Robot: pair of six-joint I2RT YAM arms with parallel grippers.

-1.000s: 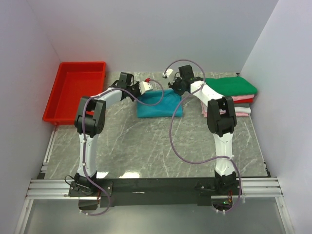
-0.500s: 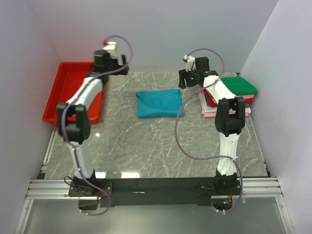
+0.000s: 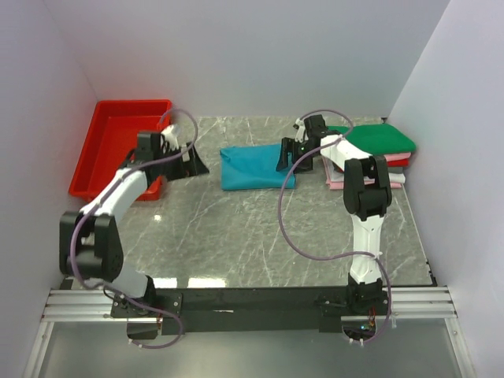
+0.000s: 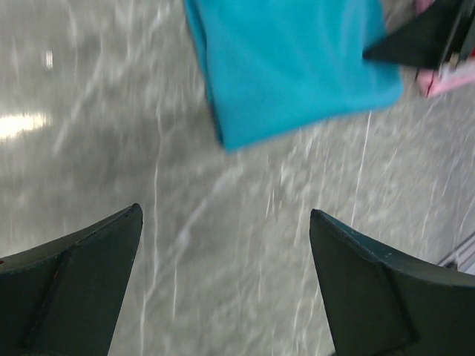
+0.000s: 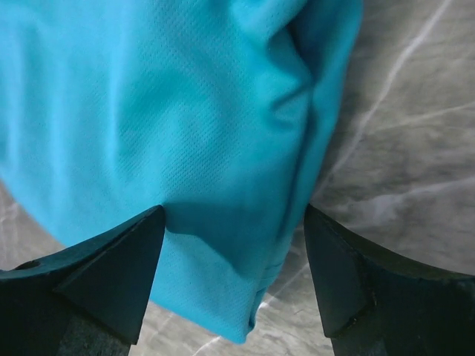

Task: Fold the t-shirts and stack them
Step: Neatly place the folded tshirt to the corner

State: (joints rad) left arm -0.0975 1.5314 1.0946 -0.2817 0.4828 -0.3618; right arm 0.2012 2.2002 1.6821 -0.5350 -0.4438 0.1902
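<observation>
The left end effector (image 4: 225, 215) is seen with its fingers spread wide and nothing between them but bare grey marbled bench (image 3: 236, 228). The right end effector (image 5: 234, 211) is likewise spread, with the right-hand end of the folded teal cloth t-shirt (image 3: 256, 165) lying under the gap. Whether its tips touch the cloth cannot be told. A second ago both end effectors were pressed together at the far edge of this shirt; half a second ago they had been opened and lifted clear, the left one swung out over the red plastic tray (image 3: 118, 138). Since then the left has been brought back over the bench, just left of the shirt, and the right has been lowered onto the shirt's right end. The shirt itself has not been shifted: it lies flat near the middle of the far part of the bench, released. The fold is therefore judged finished, and what remains is its transfer to the stack of folded cloth t-shirts (image 3: 378, 138), green on top, nearby at the right.
</observation>
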